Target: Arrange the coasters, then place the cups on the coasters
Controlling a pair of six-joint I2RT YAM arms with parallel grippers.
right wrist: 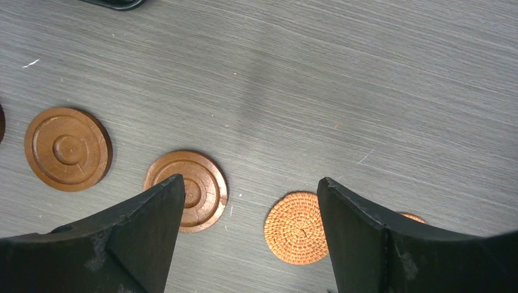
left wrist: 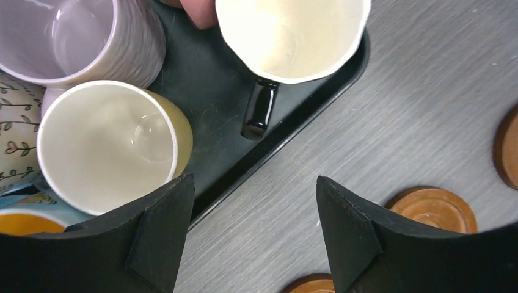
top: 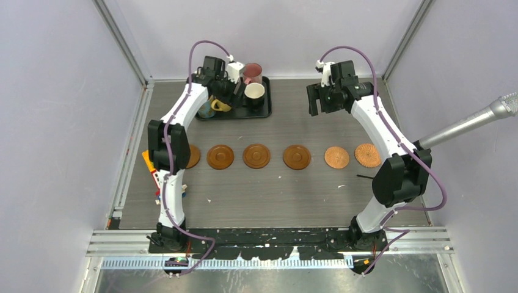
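Six coasters lie in a row across the table: brown wooden discs [top: 256,155] [top: 297,157] [top: 220,157], one half hidden behind my left arm [top: 193,155], and two woven ones [top: 336,157] [top: 368,155]. The cups stand on a black tray [top: 267,108] at the back left. My left gripper [left wrist: 254,180] hangs open over the tray's front edge, holding nothing. The cream-yellow mug [left wrist: 107,146] is beside its left finger. Beyond are the lilac mug [left wrist: 67,36] and the black mug with white inside [left wrist: 293,36]. My right gripper [right wrist: 250,180] is open and empty above bare table behind the row of coasters.
A blue patterned mug [left wrist: 15,140] and a pink mug [top: 252,72] also sit on the tray. Colourful small items [top: 153,171] lie at the table's left edge. A microphone [top: 470,125] pokes in from the right. A thin dark stick [top: 365,177] lies near the right arm.
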